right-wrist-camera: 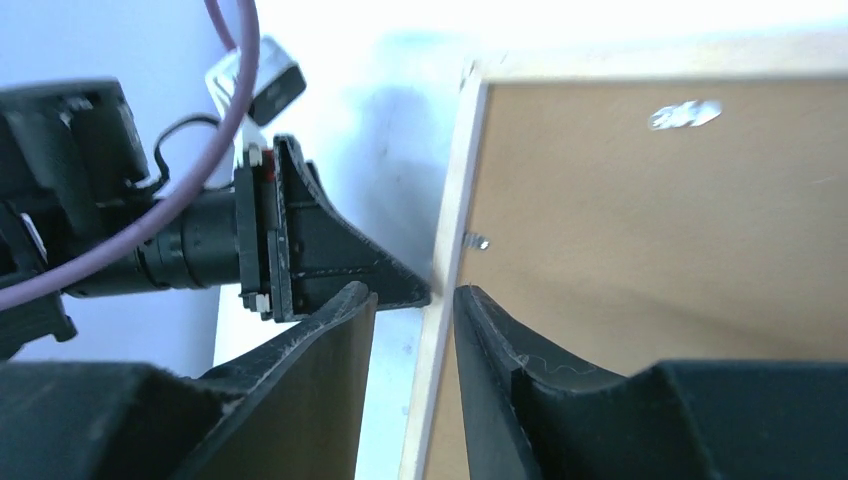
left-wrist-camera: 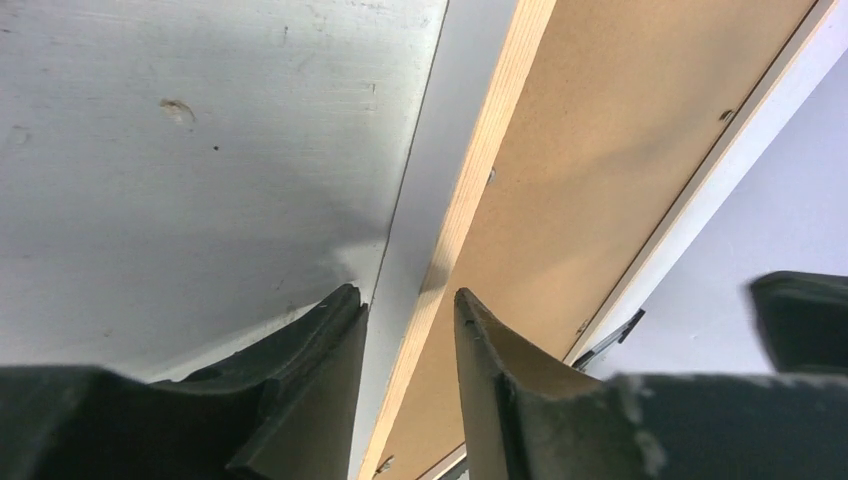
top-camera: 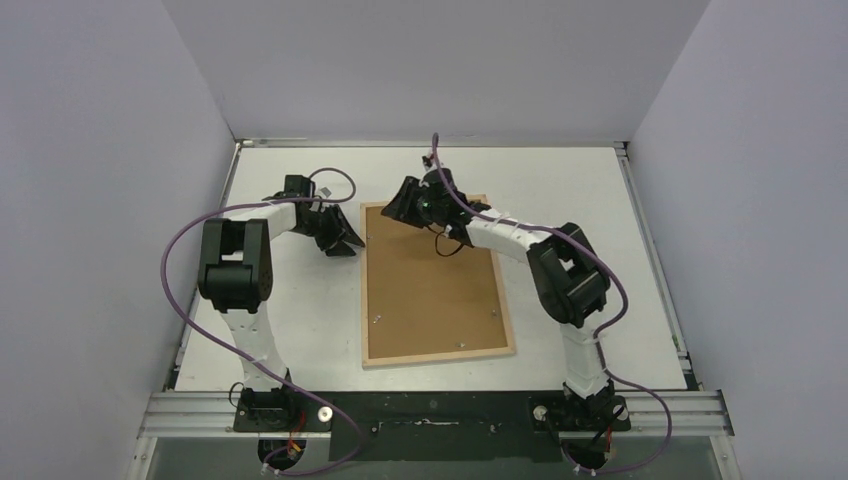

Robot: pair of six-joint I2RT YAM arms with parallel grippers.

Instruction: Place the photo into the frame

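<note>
The thin pale-wood rectangular frame point(top-camera: 364, 300) lies back-up on the white counter point(top-camera: 600, 250); the photo is not visible. The left pincer point(top-camera: 350, 242) and right pincer point(top-camera: 402, 207) stand apart astride its rim near the far-left corner. A sideways pull could hook and drag it.

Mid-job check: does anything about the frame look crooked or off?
Yes, slightly. The frame lies back-up and a little askew on the table: its near edge slants, right corner farther back than left. The brown backing board fills it, and no photo shows in any view.
</note>
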